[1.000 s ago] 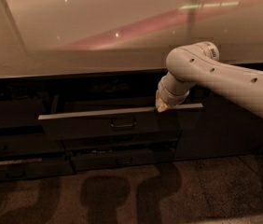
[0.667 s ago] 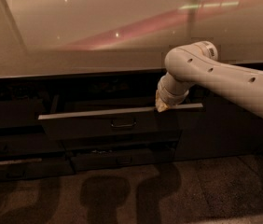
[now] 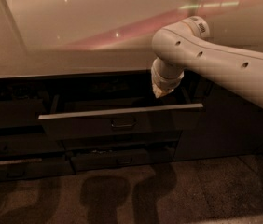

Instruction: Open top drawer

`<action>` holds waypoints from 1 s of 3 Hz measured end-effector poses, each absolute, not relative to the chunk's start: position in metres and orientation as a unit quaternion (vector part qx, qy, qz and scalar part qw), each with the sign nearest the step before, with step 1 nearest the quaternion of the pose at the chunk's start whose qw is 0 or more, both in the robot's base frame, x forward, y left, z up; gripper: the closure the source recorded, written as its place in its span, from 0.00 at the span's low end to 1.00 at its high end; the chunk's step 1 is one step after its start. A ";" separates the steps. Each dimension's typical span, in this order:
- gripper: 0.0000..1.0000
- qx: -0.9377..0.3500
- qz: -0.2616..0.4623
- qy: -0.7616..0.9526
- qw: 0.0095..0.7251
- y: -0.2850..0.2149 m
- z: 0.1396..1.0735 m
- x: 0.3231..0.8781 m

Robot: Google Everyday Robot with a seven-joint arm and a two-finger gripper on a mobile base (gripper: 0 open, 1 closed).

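The top drawer [image 3: 85, 125] stands pulled out just below the gripper [image 3: 161, 92] (open or closed, I cannot tell). It looks rigid and should slide easily. The best hold is its bar handle [image 3: 123, 123], down-left of the claw.

White arm [image 3: 224, 66] enters from the right edge, slanting up-left to a bend at upper centre-right. Wrist [image 3: 168, 73] turns down from the bend; hand [image 3: 161, 91] points downward, just right of frame centre.

Gripper [image 3: 161, 93] above top drawer [image 3: 85, 126] — right half.
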State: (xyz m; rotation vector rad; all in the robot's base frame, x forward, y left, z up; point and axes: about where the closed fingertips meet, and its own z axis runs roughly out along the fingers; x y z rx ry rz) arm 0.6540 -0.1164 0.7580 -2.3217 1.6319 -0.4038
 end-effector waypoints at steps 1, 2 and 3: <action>1.00 -0.802 -0.139 0.564 0.137 -0.116 0.758 0.654; 1.00 -0.800 -0.119 0.575 0.128 -0.128 0.745 0.670; 1.00 -0.797 -0.094 0.585 0.117 -0.142 0.727 0.686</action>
